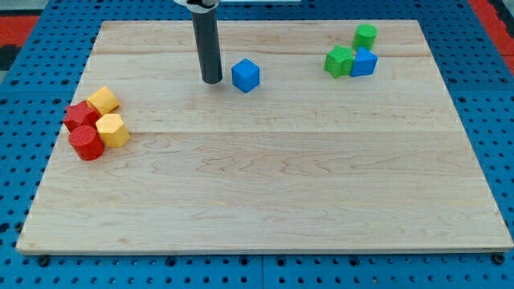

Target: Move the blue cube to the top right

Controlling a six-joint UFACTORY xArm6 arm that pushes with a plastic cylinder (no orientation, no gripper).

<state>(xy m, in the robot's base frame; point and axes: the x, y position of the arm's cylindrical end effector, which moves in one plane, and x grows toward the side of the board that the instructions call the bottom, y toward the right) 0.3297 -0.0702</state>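
A blue cube point(246, 75) sits on the wooden board point(265, 185) in the upper middle, slightly left of centre. My tip point(212, 80) rests on the board just to the cube's left, with a small gap between them. The dark rod rises from the tip to the view's top edge. A second blue block point(364, 63) sits at the upper right, touching a green star-like block point(339, 61), with a green cylinder point(365, 35) just above them.
At the left edge lies a cluster: a yellow block point(104, 99), a yellow hexagonal block point(112, 130), a red star-like block point(80, 115) and a red cylinder point(86, 144). Blue pegboard surrounds the board.
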